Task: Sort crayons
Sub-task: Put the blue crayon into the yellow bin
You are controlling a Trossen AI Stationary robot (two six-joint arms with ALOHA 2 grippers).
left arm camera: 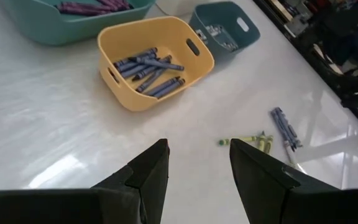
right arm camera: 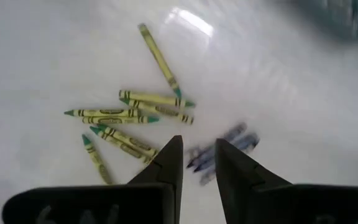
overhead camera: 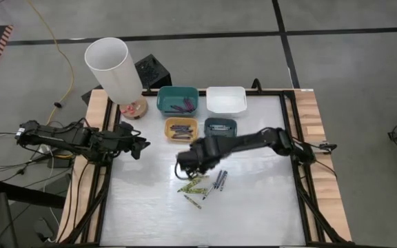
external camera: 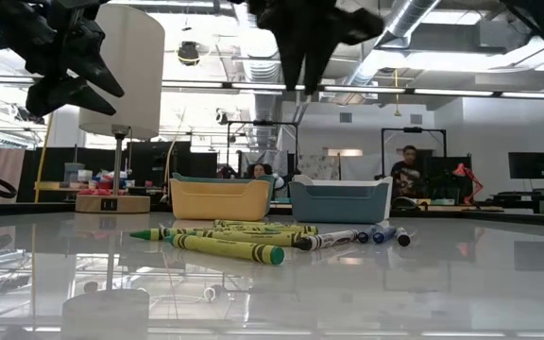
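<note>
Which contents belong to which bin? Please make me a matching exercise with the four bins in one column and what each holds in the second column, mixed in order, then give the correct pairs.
Column 1
1. yellow bin
2. large teal bin
3. white bin
4. small dark teal bin

Column 2
A. purple crayons
B. no crayons visible
C. blue crayons
D. a few grey crayons

Pairs: 1-C, 2-A, 3-B, 4-D
</note>
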